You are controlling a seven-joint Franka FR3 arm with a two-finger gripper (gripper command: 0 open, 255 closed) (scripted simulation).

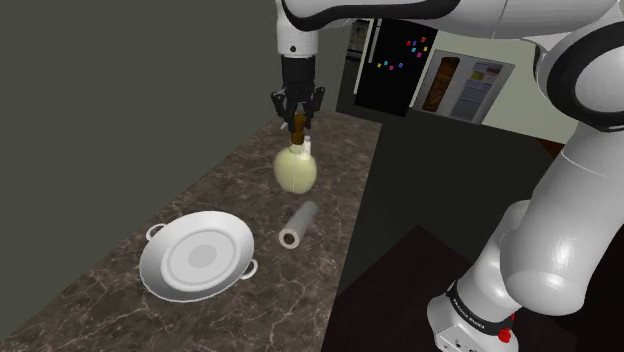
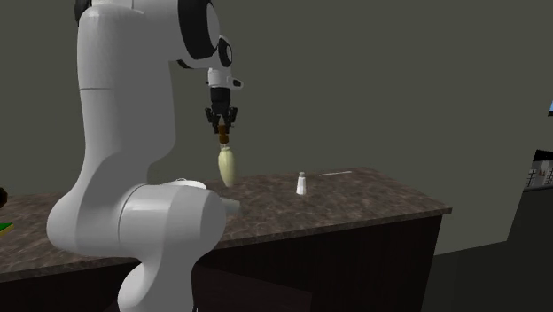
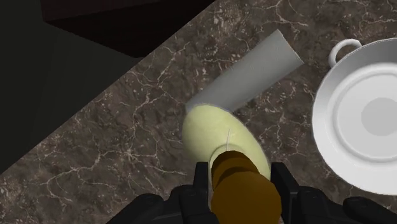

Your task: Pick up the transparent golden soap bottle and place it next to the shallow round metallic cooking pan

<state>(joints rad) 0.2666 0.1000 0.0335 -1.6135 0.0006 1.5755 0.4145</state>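
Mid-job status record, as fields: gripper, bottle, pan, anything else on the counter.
gripper: shut on the soap bottle's brown cap
soap bottle: pale yellow body, hanging upright, apparently clear of the counter
pan: white, shallow, two handles, resting on the counter, apart from the bottle
cylinder: grey, lying on its side beside the pan
placement: not yet done

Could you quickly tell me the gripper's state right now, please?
Black two-finger gripper: shut on the brown neck of the pale yellow, round-bodied soap bottle, held above the dark marbled counter.
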